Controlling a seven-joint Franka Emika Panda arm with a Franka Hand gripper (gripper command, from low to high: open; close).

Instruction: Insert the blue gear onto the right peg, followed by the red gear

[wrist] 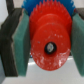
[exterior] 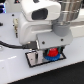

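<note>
**Red gear held over the blue gear on the base plate**

In the exterior view, the base plate (exterior: 36,58) lies in the lower centre on the white counter (exterior: 12,62). The pincer (exterior: 49,51) stands over it. Its green pads (wrist: 22,37) are closed on the red gear (wrist: 49,41). The blue gear (wrist: 46,6) lies directly behind it, only its edge showing.

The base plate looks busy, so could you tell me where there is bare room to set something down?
Bare table lies on the exterior view's right of the base plate. Crowded: gripper holds red gear over blue gear.
</note>
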